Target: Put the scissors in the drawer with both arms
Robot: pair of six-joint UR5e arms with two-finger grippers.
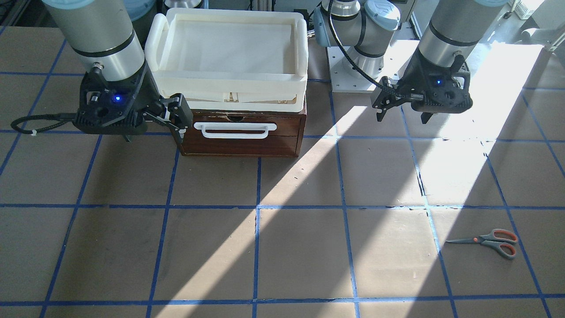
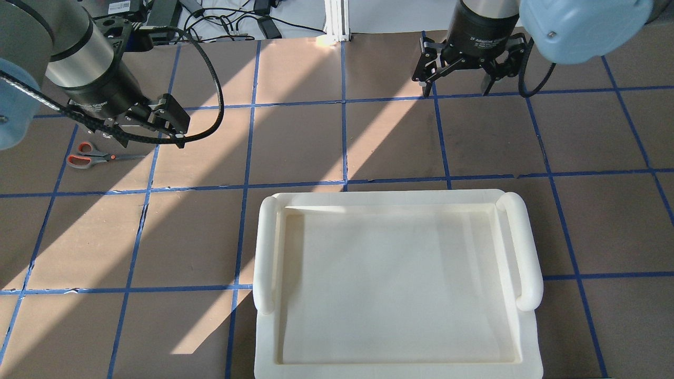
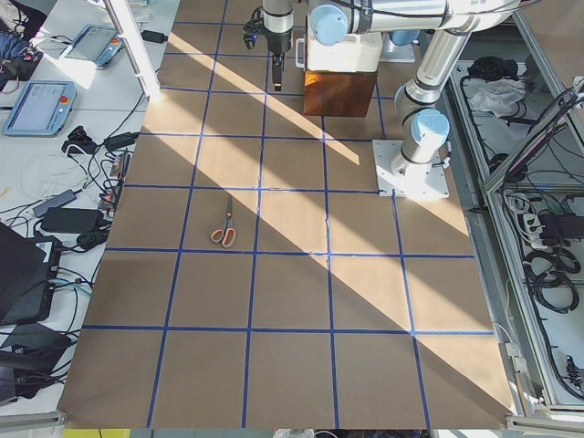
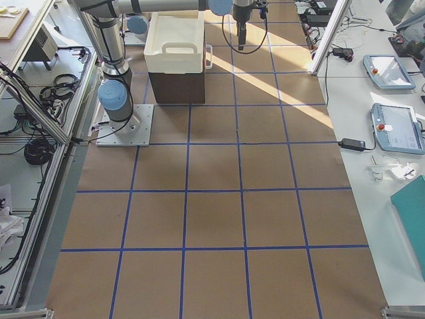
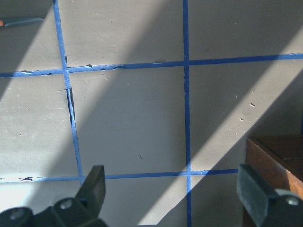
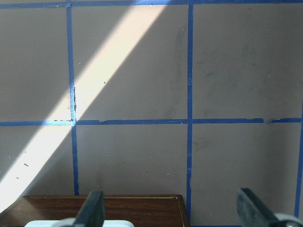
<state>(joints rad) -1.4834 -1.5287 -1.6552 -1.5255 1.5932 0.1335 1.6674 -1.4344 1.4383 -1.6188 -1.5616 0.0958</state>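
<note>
Scissors (image 1: 487, 242) — one small pair, grey handles lined orange, blades closed. They lie flat on the counter (image 1: 300, 247) inside a square of the blue tape grid (image 1: 258, 206), on the robot's left, well apart from the drawer (image 1: 242, 132) and touched by nothing. Drawer: dark brown wood, pushed shut, with a white bar handle (image 1: 235, 129) across its front, set toward the robot's side of the counter. Tray (image 1: 229, 95): cream plastic, sitting on the brown wood above the drawer and overhanging it. Left end effector (image 1: 402, 115) — released, fingers (image 5: 94, 187) spread wide with nothing between them. It hangs over a sunlit patch of counter to the robot's left of the drawer, apart from the scissors. Its wrist view catches only the scissors' blades and a bit of their orange pivot at the upper left corner and a corner of brown wood at lower right. Right end effector (image 1: 153, 134): likewise released and empty, pointing down, just beside the drawer's front corner on the robot's right; whether it touches the wood cannot be told. Sun stripes cross the counter diagonally.
</note>
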